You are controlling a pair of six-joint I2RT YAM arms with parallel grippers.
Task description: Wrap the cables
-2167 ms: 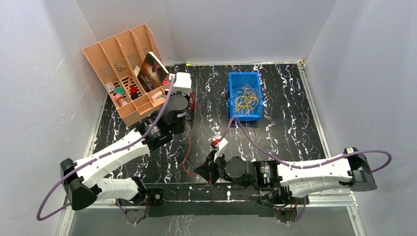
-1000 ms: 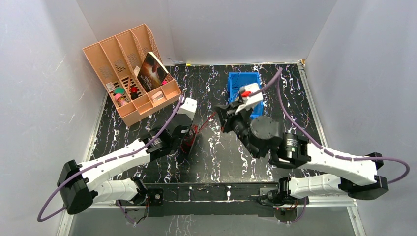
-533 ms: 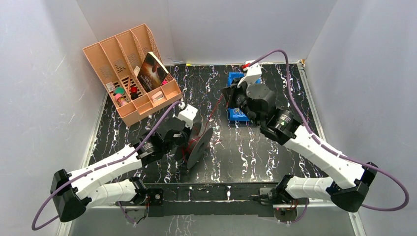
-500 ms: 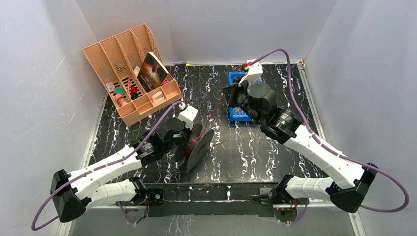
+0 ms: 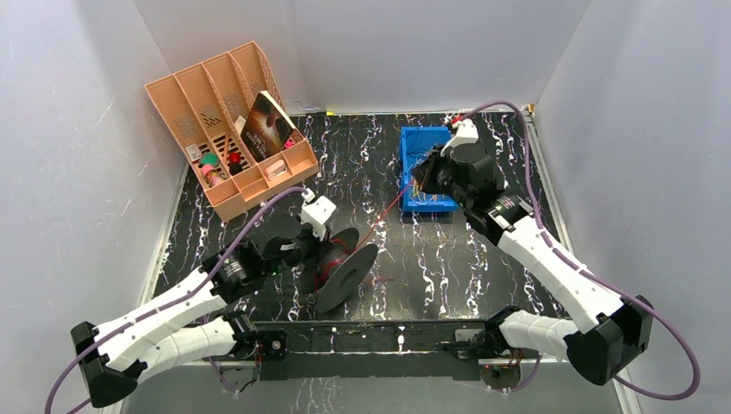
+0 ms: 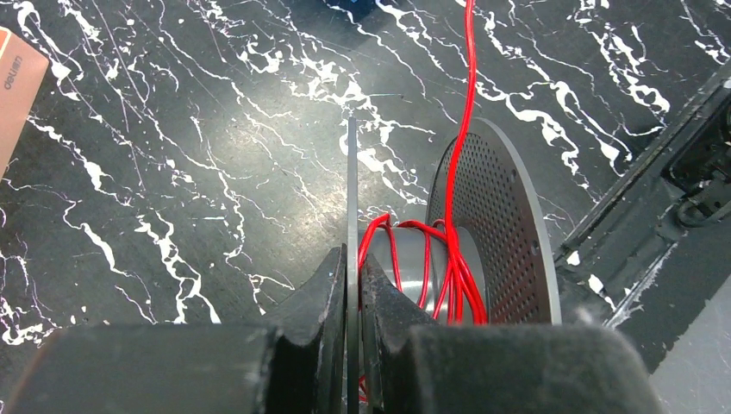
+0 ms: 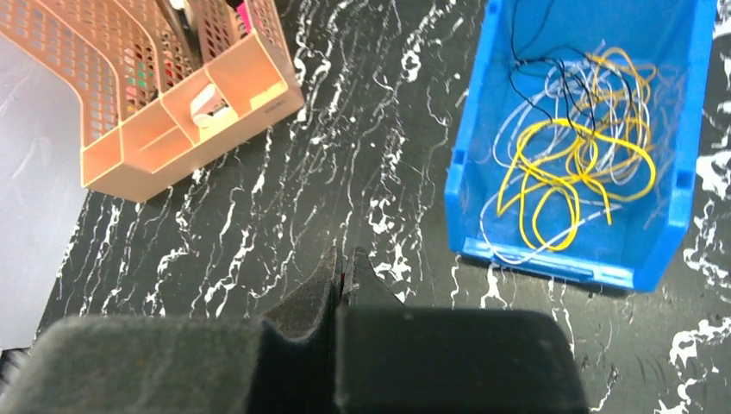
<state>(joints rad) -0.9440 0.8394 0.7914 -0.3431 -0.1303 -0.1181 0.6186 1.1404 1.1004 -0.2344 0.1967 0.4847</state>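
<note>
The black spool (image 5: 346, 272) is held tilted above the dark marble table, in front of centre. My left gripper (image 5: 315, 257) is shut on its near thin flange (image 6: 352, 198). Red cable (image 6: 450, 263) is wound in several turns on the spool's grey hub. One strand (image 5: 384, 215) runs taut up and right to my right gripper (image 5: 416, 183). That gripper hangs by the blue bin's left wall. In the right wrist view the right gripper (image 7: 345, 261) is shut, with a sliver of red between its fingers. The left gripper (image 6: 352, 269) also shows pinching the flange in its wrist view.
A blue bin (image 5: 428, 131) holding thin yellow wires (image 7: 576, 177) sits at the back right. An orange desk organiser (image 5: 172, 95) with a book (image 5: 269, 121) stands at the back left. A black rail (image 5: 379, 332) runs along the table's near edge.
My right gripper swung from the near table edge up to the back right by the blue bin, pulling the red strand taut. My left gripper drew the spool toward the front and tilted it.
</note>
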